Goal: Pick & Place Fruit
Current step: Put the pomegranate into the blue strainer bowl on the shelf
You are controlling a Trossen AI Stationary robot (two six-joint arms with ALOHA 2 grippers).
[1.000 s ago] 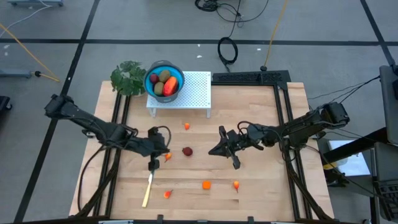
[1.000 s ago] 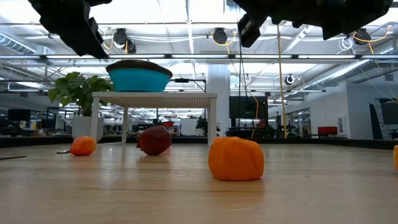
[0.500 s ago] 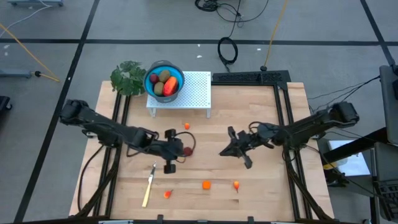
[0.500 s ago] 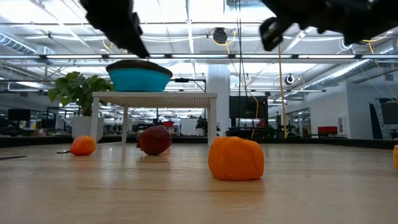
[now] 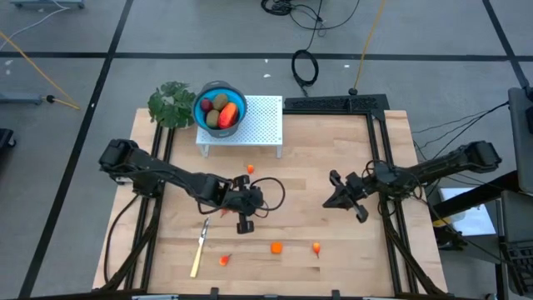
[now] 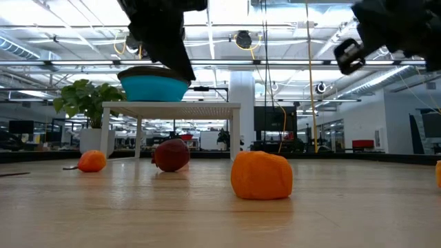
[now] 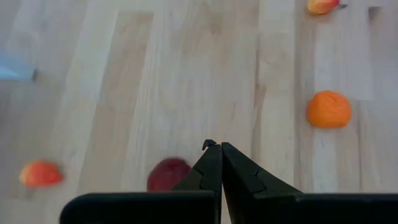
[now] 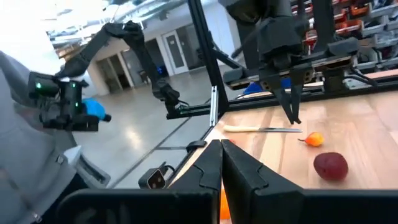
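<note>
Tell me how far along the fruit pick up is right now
Several fruits already sit in the blue bowl on the white stand. Nothing is in hand: the left gripper hangs shut above the dark red fruit, and the right gripper is shut and empty, out to the right. Still loose on the table: that red fruit and five small orange pieces.

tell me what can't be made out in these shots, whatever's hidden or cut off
- Dark red fruit: hidden under the left gripper in the high view; partly behind that gripper's shut fingers in the left wrist view.
- Fruit in the blue bowl: the low view shows only the bowl's side; its rim hides them.
- Orange piece: cut by the low view's right edge.
</note>
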